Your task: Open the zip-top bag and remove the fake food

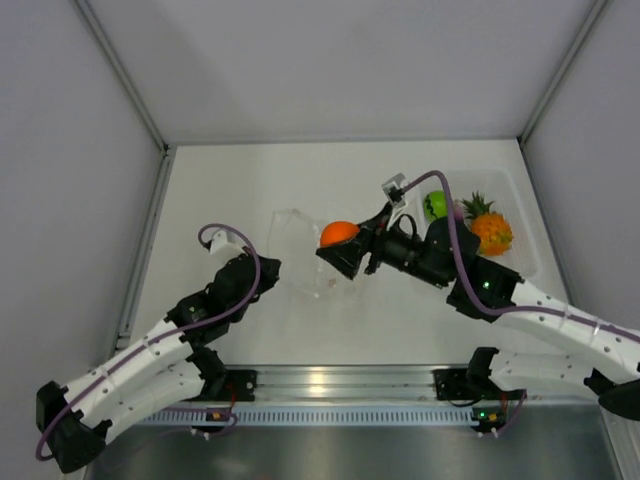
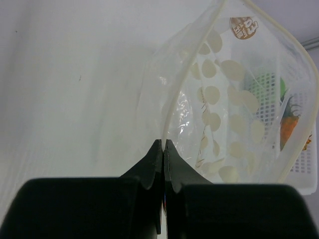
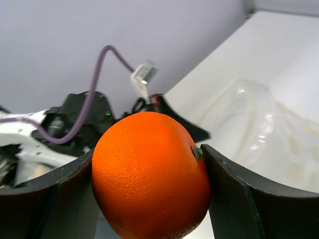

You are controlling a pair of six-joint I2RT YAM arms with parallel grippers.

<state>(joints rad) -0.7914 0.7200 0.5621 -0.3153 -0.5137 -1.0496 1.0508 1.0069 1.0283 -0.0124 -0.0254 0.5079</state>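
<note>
Pinching zip-top bag [image 2: 224,99] rim, left gripper [image 2: 163,148] was pressed together; right gripper [image 1: 340,245] clamped small orange [image 3: 149,174] over bag (mid-worktop).

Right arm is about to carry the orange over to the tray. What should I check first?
1. Orange clamped in right gripper: ok.
2. Orange outside the bag: ok.
3. Left gripper shut on the bag's edge: ok.
4. Bare space in the tray beside the ball and pineapple: ok.
5. Nothing left in the bag: ok.
</note>
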